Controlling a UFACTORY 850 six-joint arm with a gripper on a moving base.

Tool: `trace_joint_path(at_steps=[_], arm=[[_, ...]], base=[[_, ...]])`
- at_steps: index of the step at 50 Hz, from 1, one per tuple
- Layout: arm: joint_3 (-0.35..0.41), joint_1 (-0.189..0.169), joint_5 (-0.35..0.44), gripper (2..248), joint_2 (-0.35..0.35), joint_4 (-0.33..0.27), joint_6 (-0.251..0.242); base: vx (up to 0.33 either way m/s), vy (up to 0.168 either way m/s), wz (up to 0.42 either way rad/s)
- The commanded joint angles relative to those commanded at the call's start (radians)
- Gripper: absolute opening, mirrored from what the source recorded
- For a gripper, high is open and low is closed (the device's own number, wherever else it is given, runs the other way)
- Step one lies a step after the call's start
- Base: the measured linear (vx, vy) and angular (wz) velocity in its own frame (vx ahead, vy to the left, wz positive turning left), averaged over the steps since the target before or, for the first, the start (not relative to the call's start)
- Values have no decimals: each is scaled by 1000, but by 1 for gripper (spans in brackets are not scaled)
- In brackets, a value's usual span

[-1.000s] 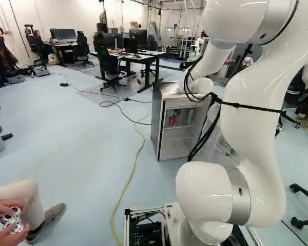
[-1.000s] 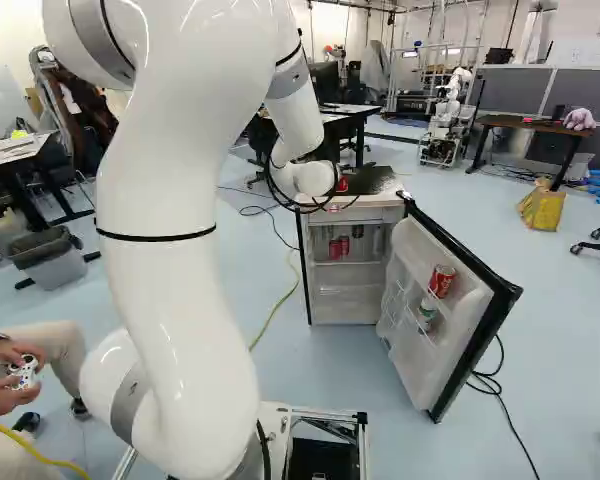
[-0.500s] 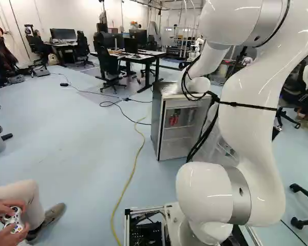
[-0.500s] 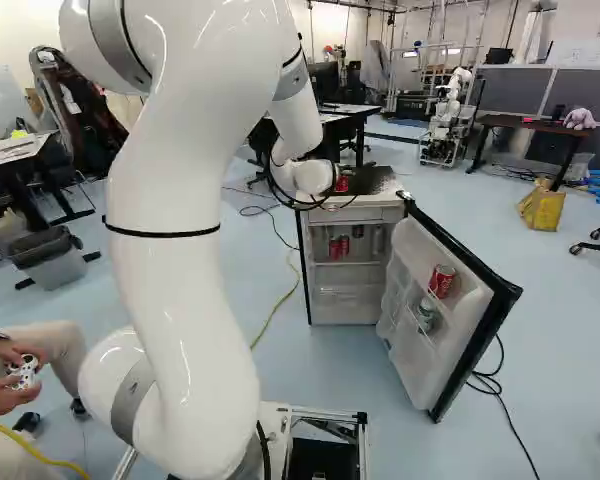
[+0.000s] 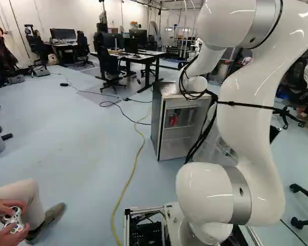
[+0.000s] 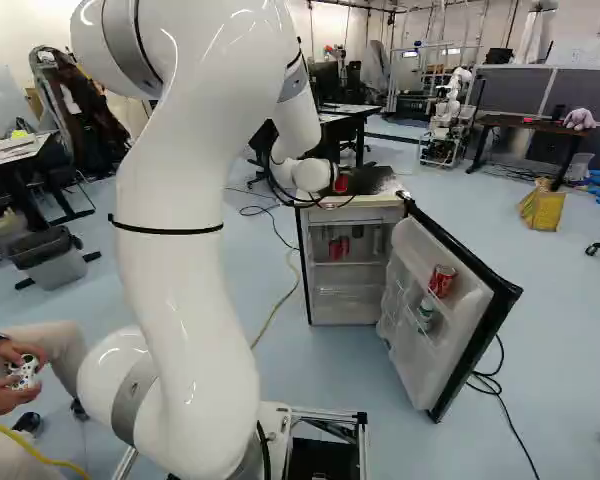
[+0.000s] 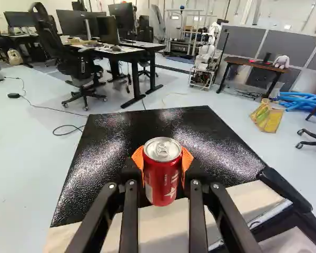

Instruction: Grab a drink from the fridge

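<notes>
Right of centre in the right base view, your jaws grip the red can (image 7: 161, 179) upright over the fridge top (image 7: 216, 142), probably for a steady carry.

The can (image 7: 163, 174) is red with white markings; the fridge top (image 7: 110, 153), speckled glossy black.

Between my orange pads (image 7: 138, 157), matt to look at, the red can (image 7: 162, 174) is smooth, glossy metal with a bare silvery lid. My black fingers (image 7: 129, 216) have a dull, smooth finish. The black fridge top (image 7: 121, 158) is pebbled and shiny; the door lining (image 6: 420, 262) looks like smooth white plastic. My white arm (image 6: 185, 300) is polished and glossy, its grey band (image 5: 240, 195) metallic with a softer sheen.
</notes>
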Motion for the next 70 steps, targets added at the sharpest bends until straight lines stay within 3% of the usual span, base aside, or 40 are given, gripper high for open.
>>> trace_joint_path(at_steps=[70], arm=[[-26,11,-1,94,-33,15,0]], base=[[0,0,0]])
